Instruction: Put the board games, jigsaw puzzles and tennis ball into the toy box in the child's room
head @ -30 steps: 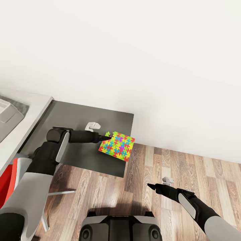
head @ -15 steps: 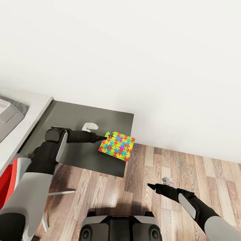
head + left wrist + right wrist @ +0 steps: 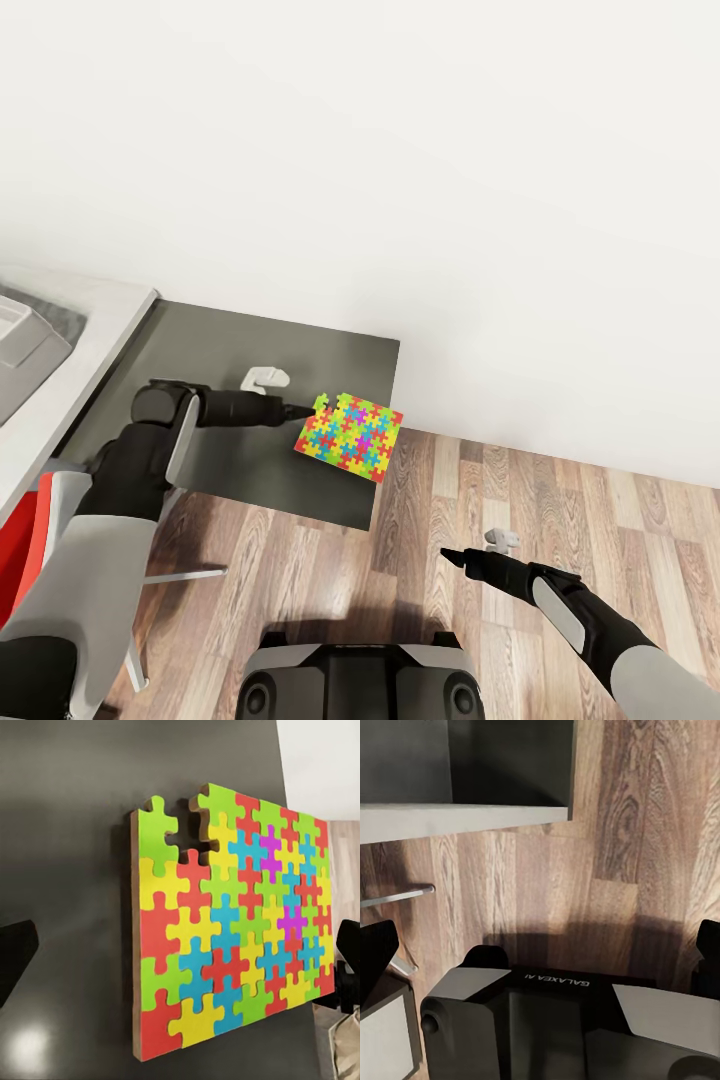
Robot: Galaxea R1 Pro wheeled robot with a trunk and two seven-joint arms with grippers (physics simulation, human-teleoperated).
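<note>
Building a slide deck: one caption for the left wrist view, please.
Open left claw facing a multicoloured jigsaw puzzle lying on the dark cabinet top.

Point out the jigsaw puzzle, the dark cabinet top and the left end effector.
jigsaw puzzle [image 3: 350, 437], head view, panel's middle.
dark cabinet top [image 3: 240, 340], head view, bare surface.
left end effector [image 3: 300, 411], head view, between fingertips.

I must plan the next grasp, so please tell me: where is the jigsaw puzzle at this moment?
In the head view, the jigsaw puzzle lies flat at the right edge of the dark grey cabinet top, overhanging it slightly, just ahead of the left gripper.
</note>
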